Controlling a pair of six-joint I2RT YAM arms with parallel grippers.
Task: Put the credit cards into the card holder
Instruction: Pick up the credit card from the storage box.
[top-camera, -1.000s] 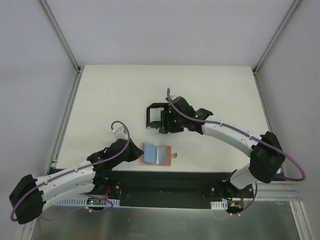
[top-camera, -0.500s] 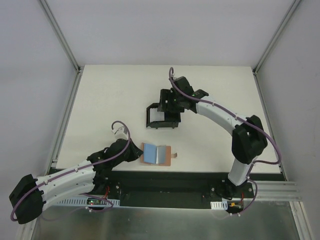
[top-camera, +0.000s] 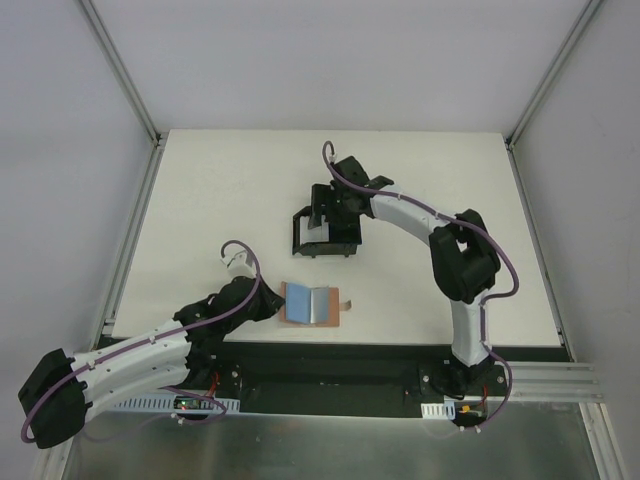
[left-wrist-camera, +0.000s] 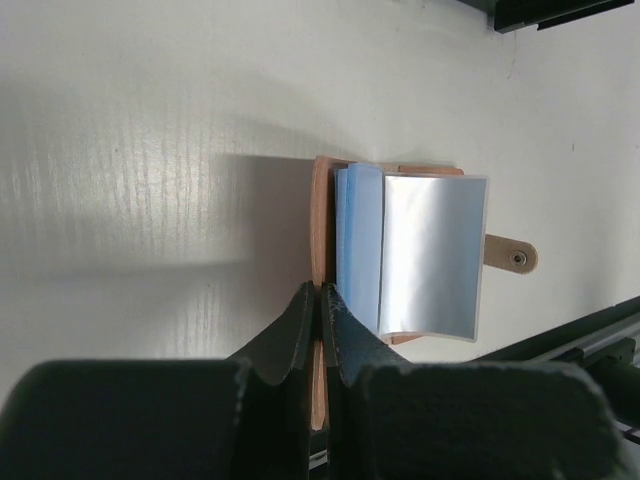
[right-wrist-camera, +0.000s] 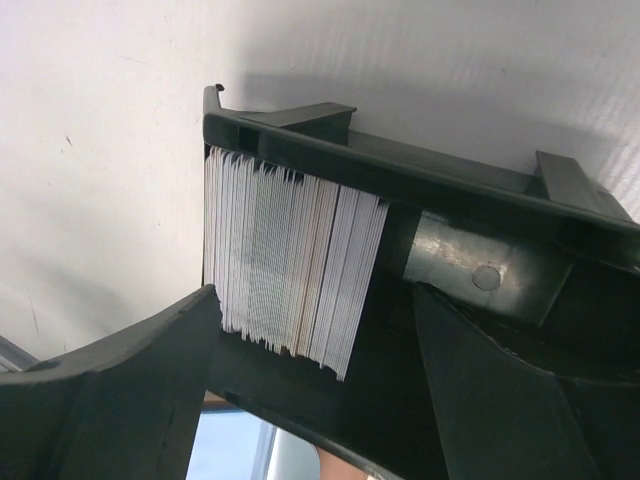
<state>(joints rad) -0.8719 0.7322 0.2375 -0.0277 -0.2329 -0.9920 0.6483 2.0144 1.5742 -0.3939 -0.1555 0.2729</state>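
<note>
The tan card holder (top-camera: 296, 306) lies open near the table's front edge, its snap tab (left-wrist-camera: 510, 257) pointing right. A light blue plastic sleeve and a pale grey plastic sleeve sit in it, curling upward. My left gripper (top-camera: 274, 303) is shut on the holder's left leather edge (left-wrist-camera: 321, 215), which shows between the fingertips (left-wrist-camera: 300, 320). My right gripper (top-camera: 330, 212) is open above the black box (top-camera: 300, 238), its jaws on either side of a dense stack of white cards (right-wrist-camera: 290, 265) standing on edge inside; it holds nothing.
The black open-sided box (right-wrist-camera: 450, 190) stands mid-table, behind the holder. The table's front edge and a black rail (top-camera: 330, 360) lie just beyond the holder. Metal frame posts (top-camera: 120, 70) rise at the back corners.
My right arm has swung back and left, from beside the box's front to over the box and its card stack. The left gripper and the card holder have not moved.
</note>
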